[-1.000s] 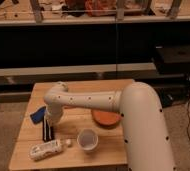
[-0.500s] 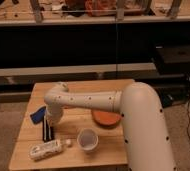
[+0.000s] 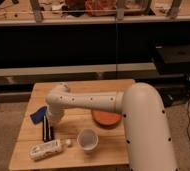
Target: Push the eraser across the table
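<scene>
My gripper (image 3: 47,128), a long narrow black shape with a pale stripe, reaches down over the left part of the light wooden table (image 3: 100,90). My white arm reaches in from the right and bends down over it. The gripper (image 3: 51,120) is at the arm's end, just behind the white bottle, beside the blue pad. Its tips show below the wrist.
A blue pad (image 3: 36,114) lies just left of the gripper. A white tube-like bottle (image 3: 46,148) lies near the front left edge. A white cup (image 3: 87,139) stands at the front middle, an orange disc (image 3: 106,118) partly under the arm. Dark shelving stands behind the table.
</scene>
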`<state>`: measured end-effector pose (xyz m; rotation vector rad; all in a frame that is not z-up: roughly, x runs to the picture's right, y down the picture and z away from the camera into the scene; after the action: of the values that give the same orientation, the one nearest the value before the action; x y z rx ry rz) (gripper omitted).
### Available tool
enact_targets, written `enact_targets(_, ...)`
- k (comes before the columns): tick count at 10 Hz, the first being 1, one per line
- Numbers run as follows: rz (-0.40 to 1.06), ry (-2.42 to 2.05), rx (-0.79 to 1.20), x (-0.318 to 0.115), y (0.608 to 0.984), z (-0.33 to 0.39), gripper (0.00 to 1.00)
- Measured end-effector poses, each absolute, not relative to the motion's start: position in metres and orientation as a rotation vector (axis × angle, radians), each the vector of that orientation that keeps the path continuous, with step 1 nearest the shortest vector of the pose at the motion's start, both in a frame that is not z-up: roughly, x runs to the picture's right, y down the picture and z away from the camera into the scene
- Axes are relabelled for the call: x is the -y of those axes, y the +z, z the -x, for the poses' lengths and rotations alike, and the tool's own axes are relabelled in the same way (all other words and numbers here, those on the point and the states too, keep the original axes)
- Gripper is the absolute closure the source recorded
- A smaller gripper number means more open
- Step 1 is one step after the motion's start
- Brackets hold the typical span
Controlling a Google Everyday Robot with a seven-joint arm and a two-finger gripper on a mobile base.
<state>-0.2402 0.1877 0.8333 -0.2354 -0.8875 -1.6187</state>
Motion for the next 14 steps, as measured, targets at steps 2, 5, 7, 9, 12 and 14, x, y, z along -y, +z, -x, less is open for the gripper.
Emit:
enact_targets(2, 0.227, -1.612, 0.892, -0.19, 0.835, 0.24, 1.0)
enact_targets(5, 0.204, -1.612, 0.915, -0.197, 0.839, 0.241, 1.0)
enact_targets(7, 0.188, -1.617, 0.936, -0.202, 0.84, 0.248, 1.0)
enact_targets(9, 0.192, -1.619, 0.937, -0.202, 0.838, 0.247, 1.0)
enact_targets(12, 0.179, -1.633, 0.966, -0.208, 0.836, 0.254, 1.0)
enact_targets(14, 0.175, -1.637, 0.974, -0.209, 0.834, 0.257, 1.0)
